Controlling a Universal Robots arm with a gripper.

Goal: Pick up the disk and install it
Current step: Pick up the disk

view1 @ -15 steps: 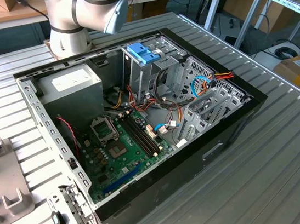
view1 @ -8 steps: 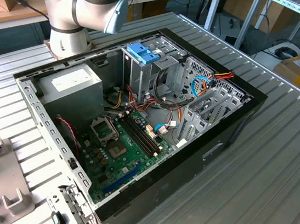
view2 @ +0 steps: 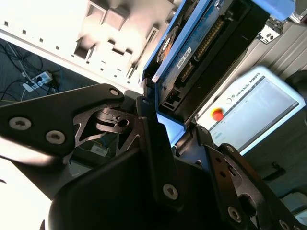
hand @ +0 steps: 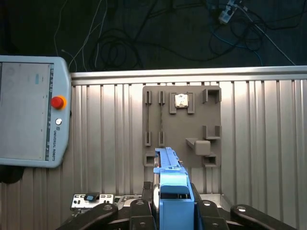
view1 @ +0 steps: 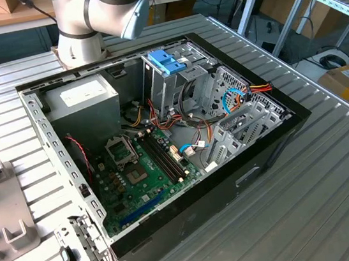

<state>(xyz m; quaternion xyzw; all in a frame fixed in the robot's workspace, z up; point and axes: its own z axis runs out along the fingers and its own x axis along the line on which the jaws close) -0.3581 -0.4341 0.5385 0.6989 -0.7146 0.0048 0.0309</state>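
In both wrist views my gripper is shut on the disk. The disk is a flat drive in a light-blue plastic frame, with its dark connector edge toward the camera in the second wrist view. In the first wrist view I see the disk edge-on, sticking out between the black fingers, held above the ribbed metal table. The exterior view has the open computer case, with a metal drive cage at its back and the arm rising beyond the case.
A blue plastic bracket sits on top of the drive cage. Cables, a motherboard and a grey power supply fill the case. A grey fixture plate, a teach pendant and a small metal bracket lie on the table.
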